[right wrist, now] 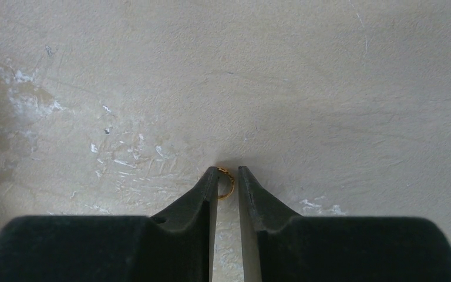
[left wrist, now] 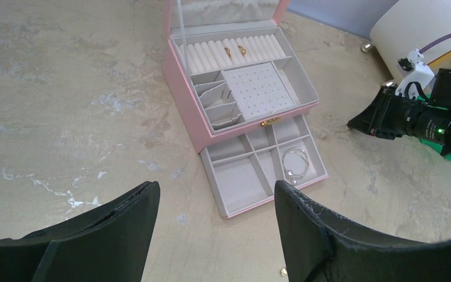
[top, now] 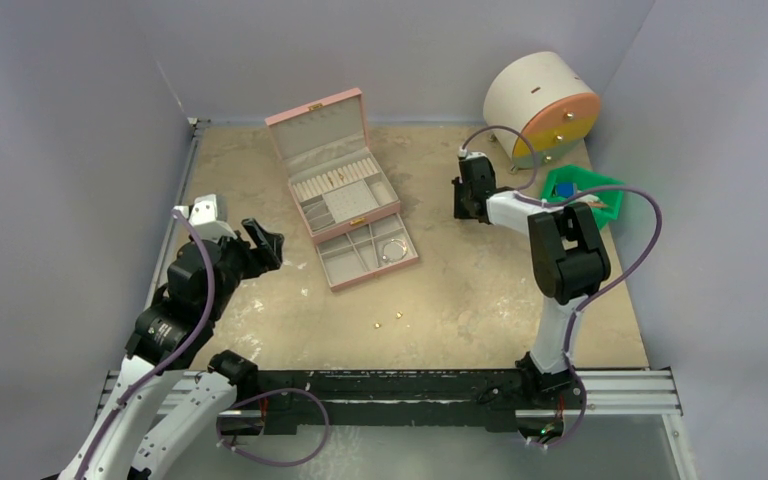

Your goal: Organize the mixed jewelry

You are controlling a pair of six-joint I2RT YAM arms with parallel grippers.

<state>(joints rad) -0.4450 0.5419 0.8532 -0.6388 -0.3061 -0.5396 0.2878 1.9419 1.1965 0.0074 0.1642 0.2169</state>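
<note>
The pink jewelry box [top: 312, 113] stands open at the table's middle back, its drawer [top: 343, 274] pulled out. A silvery bracelet [left wrist: 295, 163] lies in the drawer's right front compartment. Two gold rings [left wrist: 228, 51] sit in the ring rolls. Two tiny gold beads [top: 398, 316] lie on the table in front of the drawer. My right gripper [right wrist: 228, 171] is down at the table right of the box, its jaws a narrow gap apart around a small gold ring [right wrist: 228, 182] that touches the left finger only. My left gripper [left wrist: 216, 185] hovers open and empty, left of the drawer.
A white drum with an orange face [top: 540, 95] stands at the back right. A green bin [top: 608, 203] with blue items sits beside it, behind my right arm. Grey walls enclose the table on three sides.
</note>
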